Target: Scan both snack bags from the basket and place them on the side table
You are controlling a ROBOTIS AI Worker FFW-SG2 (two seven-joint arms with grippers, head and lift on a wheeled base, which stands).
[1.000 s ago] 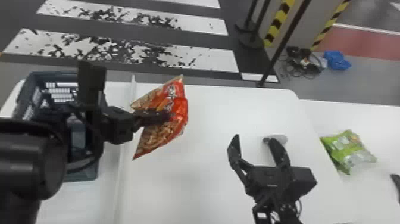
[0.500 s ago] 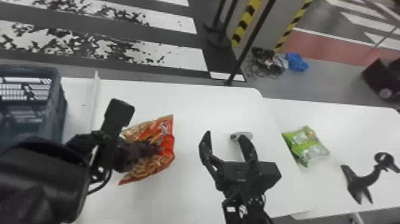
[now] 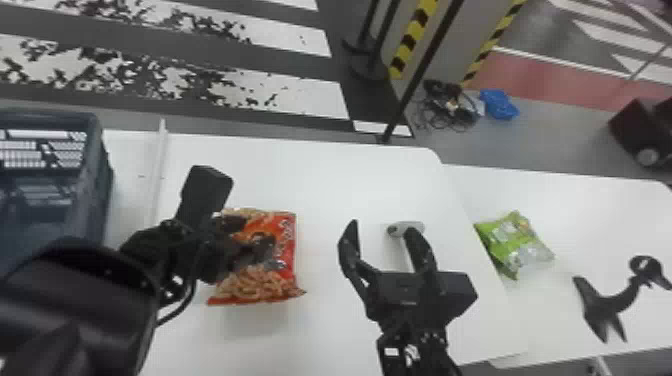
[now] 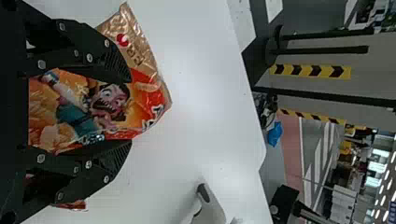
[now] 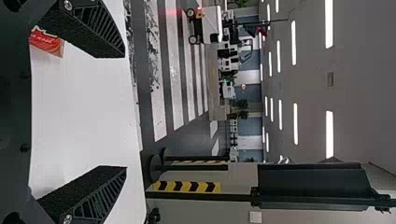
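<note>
Over the main table (image 3: 350,190), releases the red snack bag (image 3: 287,252) from the fingers of the left gripper (image 4: 130,111), apparently to leave the loose packet with its ends exposed for scanning. Holds the right gripper (image 3: 383,226) near the scanner (image 3: 413,228), fingers spread and empty, perhaps for taking up that tool. Shows the green snack bag (image 3: 525,245) lying on the side table (image 3: 615,215), probably already scanned. Needs a path past right gripper and scanner, then clear of the black curved object (image 3: 607,303). Has the basket (image 3: 102,200) leftward, beyond a raised strip (image 3: 157,165).
</note>
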